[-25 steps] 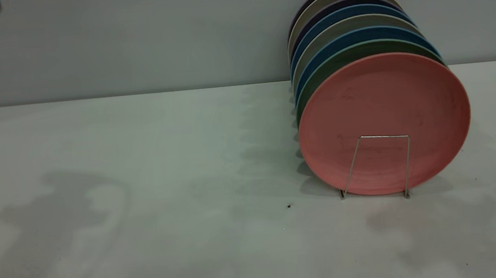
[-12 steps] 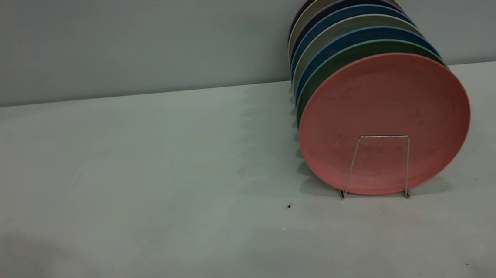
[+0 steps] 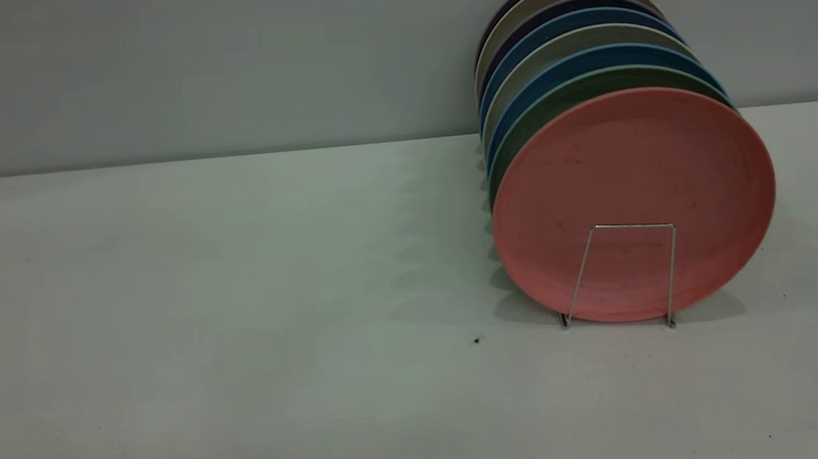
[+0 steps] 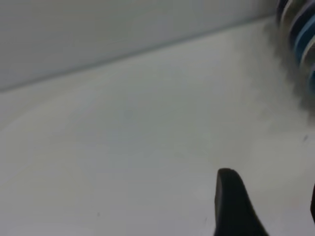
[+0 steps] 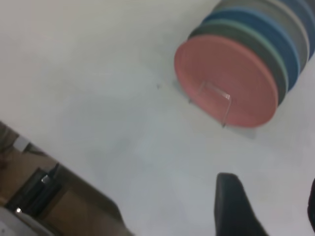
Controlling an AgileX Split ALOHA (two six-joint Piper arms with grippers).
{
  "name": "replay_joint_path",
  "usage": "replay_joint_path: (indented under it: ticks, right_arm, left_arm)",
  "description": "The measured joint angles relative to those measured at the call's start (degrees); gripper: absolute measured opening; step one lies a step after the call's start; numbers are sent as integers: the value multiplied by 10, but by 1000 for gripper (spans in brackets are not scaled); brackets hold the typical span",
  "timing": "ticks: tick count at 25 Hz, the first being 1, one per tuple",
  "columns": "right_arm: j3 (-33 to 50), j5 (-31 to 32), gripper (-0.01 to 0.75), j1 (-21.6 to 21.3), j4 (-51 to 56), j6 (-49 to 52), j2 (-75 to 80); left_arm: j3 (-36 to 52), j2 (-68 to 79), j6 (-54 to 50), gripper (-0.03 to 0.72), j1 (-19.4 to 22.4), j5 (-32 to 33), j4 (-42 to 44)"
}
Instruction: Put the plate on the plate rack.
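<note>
- We find the plate [image 3: 634, 203] standing on edge at the front of the row, leaning back against the green plate [image 3: 551, 104]; the blue and grey plates [image 3: 568, 38] stand behind that.
- The rack [image 3: 628, 272] has its front wire loop across the lower face of the plate. We judge that this loop keeps the rim from sliding forward on the counter [image 3: 241, 306].
- The loop is much lower than the plates, so the lean of each plate on the next seems to carry most of the load.
- Left hand [image 4: 268, 206]: one dark finger [image 4: 234, 204] shows plainly and the edge of a second at the frame border, with a wide gap between them. We read it as open and empty, above bare counter with the plate row off to one side.
- Right hand [image 5: 266, 206]: same spread, holding nothing, high above the counter and well apart from the plate [image 5: 225, 81].
- Neither arm appears in the exterior view.
- Judgement: the plate sits in the rack with no hand on it, so the task looks finished.
</note>
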Motion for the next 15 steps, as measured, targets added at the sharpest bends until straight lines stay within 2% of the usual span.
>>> replay_joint_path:
  ticks: [7,10,15]
  right_arm:
    - [128,-7,380,0,0,11,-111]
    - [176,-18,380,0,-2,13,-155]
    - [249,-37,380,0,-14,15,-222]
  left_arm:
    - [30,-110,0,417,0,0,-1]
    - [97,-162,0,417,0,0,-1]
    - [260,-240,-17,417,0,0,-1]
